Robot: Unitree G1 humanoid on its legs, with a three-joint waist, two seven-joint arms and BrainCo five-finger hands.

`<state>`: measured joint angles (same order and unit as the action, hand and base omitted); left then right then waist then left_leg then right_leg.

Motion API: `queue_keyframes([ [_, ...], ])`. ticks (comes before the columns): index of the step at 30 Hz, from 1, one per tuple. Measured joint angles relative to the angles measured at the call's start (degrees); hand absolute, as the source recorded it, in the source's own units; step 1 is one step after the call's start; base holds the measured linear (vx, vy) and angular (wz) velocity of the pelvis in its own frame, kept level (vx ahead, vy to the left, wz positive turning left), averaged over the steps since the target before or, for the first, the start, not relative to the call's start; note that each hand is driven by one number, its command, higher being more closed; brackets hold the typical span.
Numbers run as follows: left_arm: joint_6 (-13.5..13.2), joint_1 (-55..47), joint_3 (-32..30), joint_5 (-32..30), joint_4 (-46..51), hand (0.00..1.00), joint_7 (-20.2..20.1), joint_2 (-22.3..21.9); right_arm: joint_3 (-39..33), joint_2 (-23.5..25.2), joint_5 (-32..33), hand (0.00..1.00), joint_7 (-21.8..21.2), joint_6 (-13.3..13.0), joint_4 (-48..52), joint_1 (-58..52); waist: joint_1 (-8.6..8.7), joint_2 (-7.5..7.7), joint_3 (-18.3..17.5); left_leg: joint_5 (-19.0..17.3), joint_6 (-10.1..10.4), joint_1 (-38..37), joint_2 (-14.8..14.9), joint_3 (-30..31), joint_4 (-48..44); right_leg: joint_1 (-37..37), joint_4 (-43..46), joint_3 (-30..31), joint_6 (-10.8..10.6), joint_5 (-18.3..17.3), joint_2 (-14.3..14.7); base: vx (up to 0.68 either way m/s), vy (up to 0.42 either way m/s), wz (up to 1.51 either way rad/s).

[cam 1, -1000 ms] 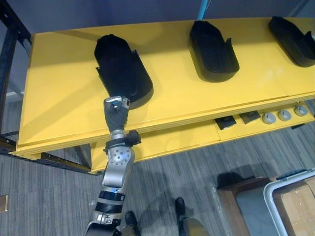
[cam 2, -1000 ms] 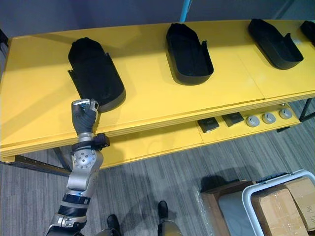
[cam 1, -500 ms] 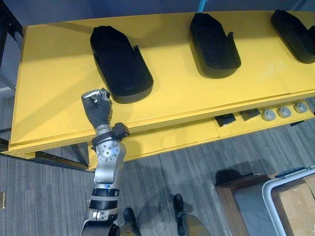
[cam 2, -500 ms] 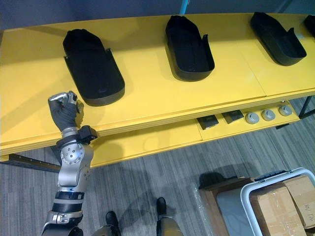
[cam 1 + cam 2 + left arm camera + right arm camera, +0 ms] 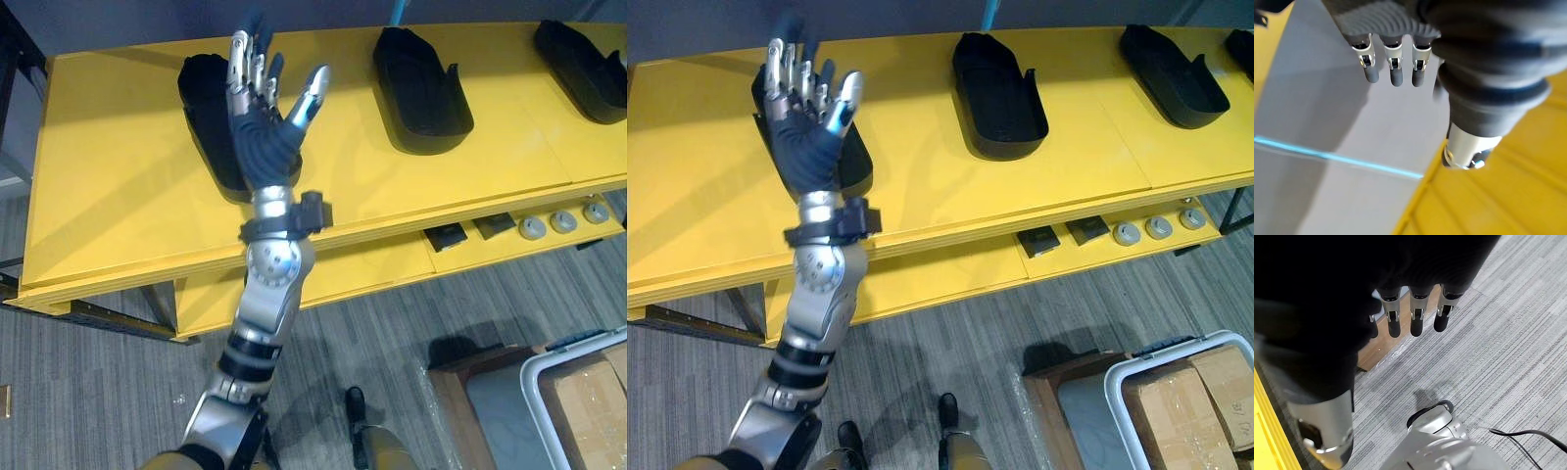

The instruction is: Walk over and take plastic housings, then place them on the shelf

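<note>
Four black plastic housings lie on the yellow shelf [image 5: 118,176]: a left one [image 5: 206,113], a middle one [image 5: 421,78], a right one [image 5: 583,64] and a fourth partly in view at the right edge. My left hand [image 5: 265,137] is raised above the shelf's front part, open, fingers spread and straight, holding nothing; it hides part of the left housing. In the left wrist view its fingers [image 5: 1396,68] point straight at a grey wall. My right hand [image 5: 1415,318] hangs open over grey carpet, fingers straight, empty.
A lower yellow shelf carries small black squares [image 5: 448,238] and round grey parts [image 5: 561,222]. A white-rimmed bin with a cardboard box [image 5: 583,392] and a brown crate [image 5: 460,382] stand on the floor at lower right. A dark rack frame [image 5: 15,59] stands at the left.
My left hand, curled at the near end of the left housing, drew back off it, then rose and opened with fingers spread. The housing stays on the shelf.
</note>
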<state>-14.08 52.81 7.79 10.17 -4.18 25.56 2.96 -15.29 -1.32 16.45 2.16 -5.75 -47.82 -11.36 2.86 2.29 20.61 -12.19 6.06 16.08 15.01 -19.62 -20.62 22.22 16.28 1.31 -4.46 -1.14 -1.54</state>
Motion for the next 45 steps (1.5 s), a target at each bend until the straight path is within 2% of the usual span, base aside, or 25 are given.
queue_keyframes([
  [3, 1.89, 3.98, -1.84, 1.95, -6.57, 0.00, -0.35, 2.80, 0.00, 0.03, 0.03, 0.00, 0.00, 0.03, 0.01, 0.02, 0.58, 0.05, 0.04, 0.01, 0.00, 0.16, 0.06, -1.11, -0.07, 1.08, 0.10, 1.22, 0.08, 0.21, 0.24, 0.01, 0.003, -0.20],
  [5, 3.71, 7.31, -2.83, 3.40, -12.40, 0.00, -1.17, 6.09, -0.02, 0.37, 0.25, 0.00, 0.00, 0.09, -0.08, -0.05, 1.67, 0.35, 0.38, 0.02, 0.01, 0.15, 0.31, -1.57, -0.44, 1.25, 0.23, 1.42, 0.10, 0.29, 0.38, 0.02, 0.007, -0.13],
  [9, 4.74, 12.02, -3.06, 4.79, -18.09, 0.00, -3.19, 9.10, -0.30, 0.88, 1.59, 0.00, -0.01, 0.09, -0.05, -0.21, 1.85, 0.75, 0.80, 0.02, 0.01, 0.70, 0.85, -2.06, -1.62, 1.65, 0.37, 1.71, 0.11, 0.29, 0.48, 0.03, 0.012, -0.08],
  [12, 5.36, 14.86, -3.10, 8.74, -22.76, 0.00, -5.39, 10.63, -0.28, 0.97, 2.48, 0.00, -0.05, 0.08, 0.09, -0.23, 1.85, 0.78, 1.51, 0.03, -0.01, 0.77, 0.94, -2.03, -2.27, 1.67, 0.83, 1.70, 0.11, 0.29, 0.43, 0.04, 0.024, -0.01],
  [17, 6.00, 16.35, -3.03, 12.27, -27.40, 0.00, -7.92, 10.99, -0.21, 0.98, 2.61, 0.00, -0.09, 0.08, 0.35, -0.27, 1.75, 0.77, 2.11, 0.04, -0.02, 0.87, 0.91, -2.02, -2.90, 1.65, 1.22, 1.48, 0.11, 0.28, 0.17, 0.03, 0.033, 0.00],
  [26, 7.61, 19.03, -1.98, 14.69, -33.17, 0.00, -12.36, 11.49, 0.89, 0.70, 4.74, 0.00, -0.19, 0.44, 0.93, -0.52, 1.72, 0.65, 3.08, 0.05, -0.05, 0.89, 0.92, -1.02, -3.40, 0.95, 1.27, 0.73, 0.12, 0.23, -0.04, -0.01, 0.017, 0.03],
  [32, 8.03, 19.42, -1.77, 15.44, -34.65, 0.00, -13.55, 11.92, 1.16, 0.67, 4.79, 0.00, -0.58, 0.67, 1.23, -0.97, 1.49, 0.63, 3.19, -0.01, -0.10, 1.17, 0.94, -0.54, -3.40, 0.82, 1.28, -0.13, 0.12, 0.16, -0.15, -0.05, 0.018, 0.07],
  [45, 8.47, 19.50, -3.07, 15.38, -34.83, 0.00, -13.50, 14.93, 1.75, 0.39, 4.73, 0.00, -0.99, 1.17, 1.17, -2.07, 0.98, 0.32, 3.35, -0.11, -0.23, 1.87, 0.93, -0.32, -4.12, 1.92, 2.76, -0.30, 0.15, 0.09, -0.29, -0.03, 0.011, 0.00],
])
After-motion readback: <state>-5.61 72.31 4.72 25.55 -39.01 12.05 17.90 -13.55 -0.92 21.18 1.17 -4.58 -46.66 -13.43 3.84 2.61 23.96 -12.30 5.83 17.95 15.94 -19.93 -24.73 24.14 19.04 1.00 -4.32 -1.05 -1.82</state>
